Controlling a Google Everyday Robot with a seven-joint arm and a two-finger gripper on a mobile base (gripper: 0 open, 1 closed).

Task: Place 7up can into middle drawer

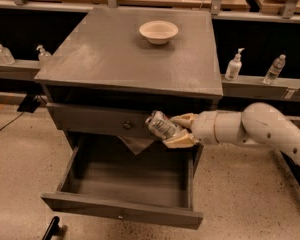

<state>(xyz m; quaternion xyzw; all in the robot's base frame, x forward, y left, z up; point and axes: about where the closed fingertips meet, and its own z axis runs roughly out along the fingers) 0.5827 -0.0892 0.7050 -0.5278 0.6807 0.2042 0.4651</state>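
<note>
My gripper (176, 130) is shut on the 7up can (161, 125), a small silvery can held on its side. The arm reaches in from the right. The can hangs in front of the closed upper drawer front (95, 120), just right of its round knob (126, 125), and above the back right part of the open middle drawer (121, 211). That drawer is pulled far out, a wide grey box with a low front panel and a tiny knob (121, 216). Its inside shows nothing in it.
A cream bowl (158, 31) sits at the back of the grey cabinet top (115, 54). A crumpled bit of paper (136, 144) hangs under the upper drawer. Clear bottles (233, 64) stand on ledges to both sides. A black base leg (296, 176) lies at right.
</note>
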